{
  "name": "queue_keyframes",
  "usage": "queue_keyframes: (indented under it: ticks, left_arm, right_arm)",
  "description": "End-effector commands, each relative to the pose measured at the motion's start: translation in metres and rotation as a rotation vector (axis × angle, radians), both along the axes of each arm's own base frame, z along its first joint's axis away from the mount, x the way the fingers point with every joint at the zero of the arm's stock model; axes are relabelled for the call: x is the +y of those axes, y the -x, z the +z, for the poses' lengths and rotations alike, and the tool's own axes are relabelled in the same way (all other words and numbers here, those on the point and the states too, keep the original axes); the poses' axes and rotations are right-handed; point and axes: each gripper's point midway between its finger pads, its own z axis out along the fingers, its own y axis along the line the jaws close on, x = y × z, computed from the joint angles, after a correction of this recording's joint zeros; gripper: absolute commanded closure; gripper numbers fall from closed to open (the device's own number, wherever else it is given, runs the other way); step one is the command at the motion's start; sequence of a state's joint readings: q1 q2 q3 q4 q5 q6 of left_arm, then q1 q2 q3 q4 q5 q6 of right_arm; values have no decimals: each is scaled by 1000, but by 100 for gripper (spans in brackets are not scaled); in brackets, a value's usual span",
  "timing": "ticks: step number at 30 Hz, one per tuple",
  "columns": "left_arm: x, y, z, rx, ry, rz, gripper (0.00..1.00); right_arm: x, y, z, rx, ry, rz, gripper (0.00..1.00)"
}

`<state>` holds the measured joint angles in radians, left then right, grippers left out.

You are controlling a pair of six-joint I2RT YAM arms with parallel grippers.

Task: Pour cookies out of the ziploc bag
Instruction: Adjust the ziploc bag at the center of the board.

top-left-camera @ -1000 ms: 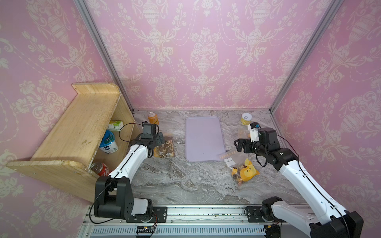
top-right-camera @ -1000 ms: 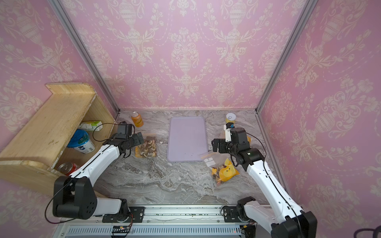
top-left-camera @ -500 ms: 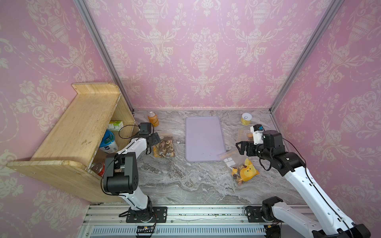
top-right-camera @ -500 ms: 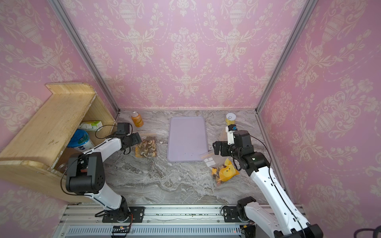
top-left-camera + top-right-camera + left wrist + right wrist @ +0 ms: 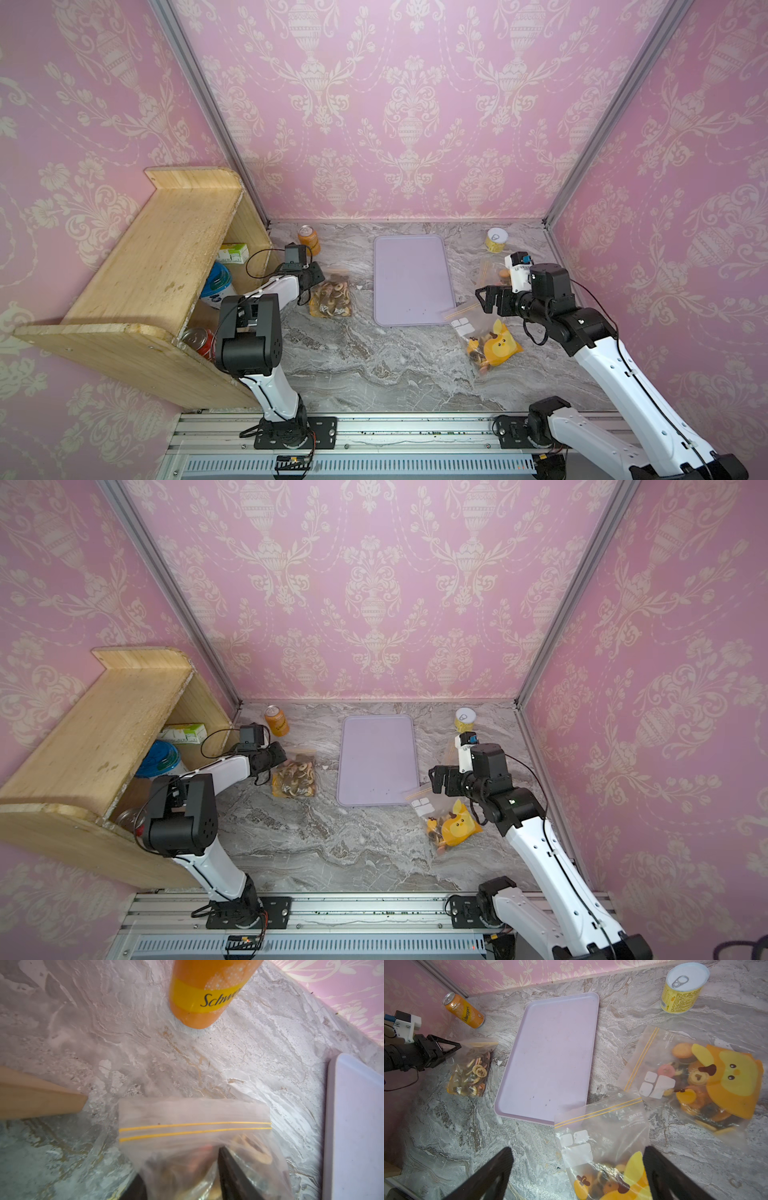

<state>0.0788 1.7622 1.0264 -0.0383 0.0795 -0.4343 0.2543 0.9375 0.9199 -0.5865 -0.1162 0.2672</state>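
1. Left wrist view: the left gripper (image 5: 180, 1167) has its jaws partly closed on either side of the ziploc bag (image 5: 193, 1113). Bunched plastic fills the gap and meets both fingers. Whether the bag is truly pinched I cannot tell.
2. In both top views the ziploc bag lies flat on the grey marble table (image 5: 374, 365), between the wooden shelf (image 5: 158, 249) and the lilac tray (image 5: 409, 282). It is just in front of an upright orange can (image 5: 308, 240). The end with two yellow seal lines points toward the can.
3. The cookies (image 5: 330, 293), small rounds in tan, brown and pink, are all inside the bag, heaped in the end nearer the robot's base. A few dark specks lie on the tray.
4. The right gripper (image 5: 484, 297) has its jaws spread wide and holds nothing. It hovers over the tray's near right corner and the seal end of a duck-print bag (image 5: 490, 340), whose clear top overlaps that corner.
5. A third bag (image 5: 695, 1080), also duck-printed and filled with small biscuits, lies just beyond the duck-print bag, toward a yellow tin (image 5: 496, 240) standing at the back of the table.
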Motion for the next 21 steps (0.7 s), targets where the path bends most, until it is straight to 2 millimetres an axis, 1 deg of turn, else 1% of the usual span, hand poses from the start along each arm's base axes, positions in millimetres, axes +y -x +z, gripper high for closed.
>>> queue_keyframes:
  ticks: [1, 9, 12, 17, 21]
  left_arm:
    - [-4, -12, 13, -59, 29, -36, 66]
    - [-14, -5, 26, -88, 58, -80, 92]
    - [-17, -2, 33, -105, 69, -93, 99]
    - [-24, -5, 48, -136, 102, -114, 100]
    - [-34, -10, 73, -175, 118, -140, 100]
  right_arm:
    - [-1, 5, 8, -8, -10, -12, 0]
    - [1, 2, 5, 2, -29, -18, 0]
    - [1, 1, 5, 2, -35, -22, 0]
    - [1, 1, 3, 10, -42, -27, 0]
    - [1, 1, 0, 13, -48, -34, 0]
